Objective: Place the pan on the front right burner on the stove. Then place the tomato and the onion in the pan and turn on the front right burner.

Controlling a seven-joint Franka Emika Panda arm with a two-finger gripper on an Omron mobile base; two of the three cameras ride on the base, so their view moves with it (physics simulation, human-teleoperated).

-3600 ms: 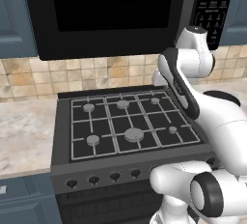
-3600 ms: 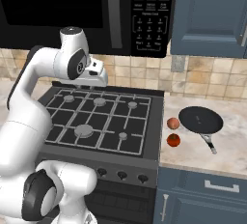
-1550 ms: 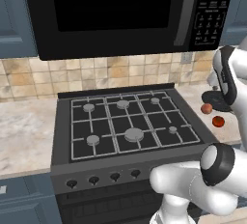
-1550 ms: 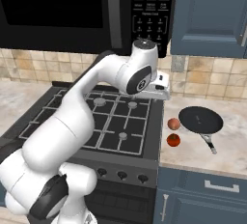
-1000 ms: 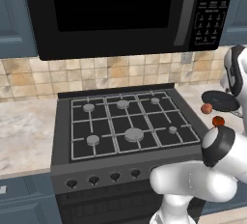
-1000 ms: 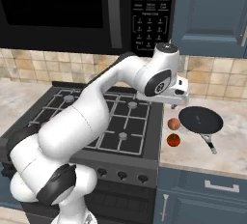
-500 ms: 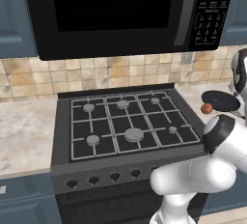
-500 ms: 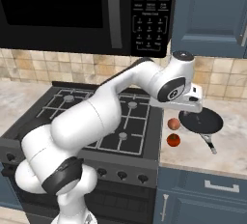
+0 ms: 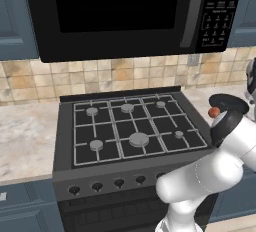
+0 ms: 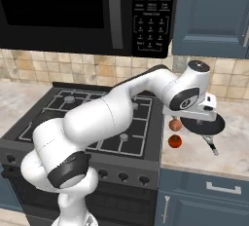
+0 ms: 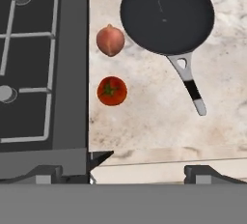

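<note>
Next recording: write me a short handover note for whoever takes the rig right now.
Gripper: open, empty, hanging above the counter right of the stove.
Pan: on the counter, empty, handle pointing toward the counter's front edge.
Onion and tomato: on the counter between pan and stove, tomato nearer the front.
Front right burner: bare.
Done: nothing yet.
Left: pan onto the burner, tomato and onion into it, knob on.

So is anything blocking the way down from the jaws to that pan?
Nothing visible does. The pan lies bare on the counter below the open gripper; the onion and tomato sit off beside it.
</note>
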